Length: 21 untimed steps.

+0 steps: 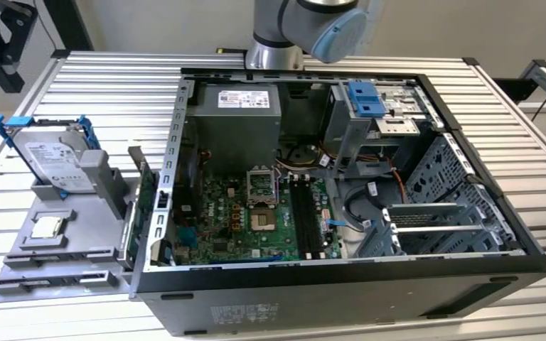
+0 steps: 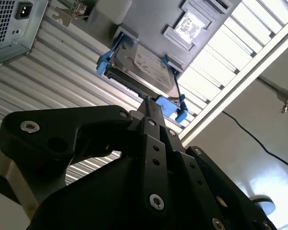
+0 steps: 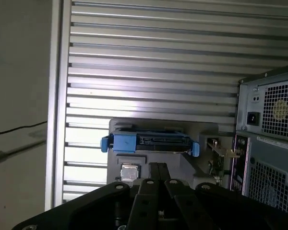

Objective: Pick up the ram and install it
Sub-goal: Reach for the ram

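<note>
So far nothing of the job looks done. The ram (image 1: 146, 190), a thin, long, dark circuit-board stick, appears to lie in the long, narrow holders at the near end of the flat grey plastic fixture (image 1: 74, 245) beside the open black computer case (image 1: 349, 284). It is seen nearly edge-on, so I read it with some caution.

On the same fixture are the silver boxy hard drive in its blue frame (image 1: 55, 160) and the small square silver processor chip (image 1: 45, 227). Everything rests on the ribbed aluminium tabletop (image 1: 111, 92).

Inside the case, the long black memory slots (image 1: 303, 213) beside the processor socket look unfilled, as far as the exterior view lets me judge.

The grey and blue robot arm (image 1: 297, 28) reaches in from the far side of the case. In both wrist views the black end effector (image 3: 157, 168) is well above the tabletop, aimed toward the fixture with the hard drive beyond its tip. Its fingers (image 2: 145, 106) are pressed together with nothing between them, and it touches neither the fixture nor any part on it.

By my reading, the picking up and the seating in a slot are both left to do.
</note>
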Each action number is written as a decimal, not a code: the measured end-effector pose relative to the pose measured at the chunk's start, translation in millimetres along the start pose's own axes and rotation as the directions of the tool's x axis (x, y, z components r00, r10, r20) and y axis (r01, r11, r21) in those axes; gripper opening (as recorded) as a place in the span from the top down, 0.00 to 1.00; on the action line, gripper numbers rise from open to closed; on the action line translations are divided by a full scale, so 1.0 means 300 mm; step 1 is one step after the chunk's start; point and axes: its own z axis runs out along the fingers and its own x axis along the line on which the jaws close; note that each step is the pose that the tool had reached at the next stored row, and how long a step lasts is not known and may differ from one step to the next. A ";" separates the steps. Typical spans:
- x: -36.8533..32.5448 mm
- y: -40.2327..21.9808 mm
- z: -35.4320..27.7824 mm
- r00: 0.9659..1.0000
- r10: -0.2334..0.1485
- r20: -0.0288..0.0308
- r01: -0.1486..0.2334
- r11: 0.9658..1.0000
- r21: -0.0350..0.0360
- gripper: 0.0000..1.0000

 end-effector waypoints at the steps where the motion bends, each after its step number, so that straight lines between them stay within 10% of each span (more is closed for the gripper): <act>1: 0.003 0.000 0.000 1.000 -0.001 0.000 0.001 1.000 0.000 1.00; 7: 0.005 -0.008 0.000 1.000 -0.001 0.001 0.001 1.000 0.000 1.00; 21: 0.018 -0.143 -0.001 1.000 -0.001 0.001 0.001 1.000 0.000 1.00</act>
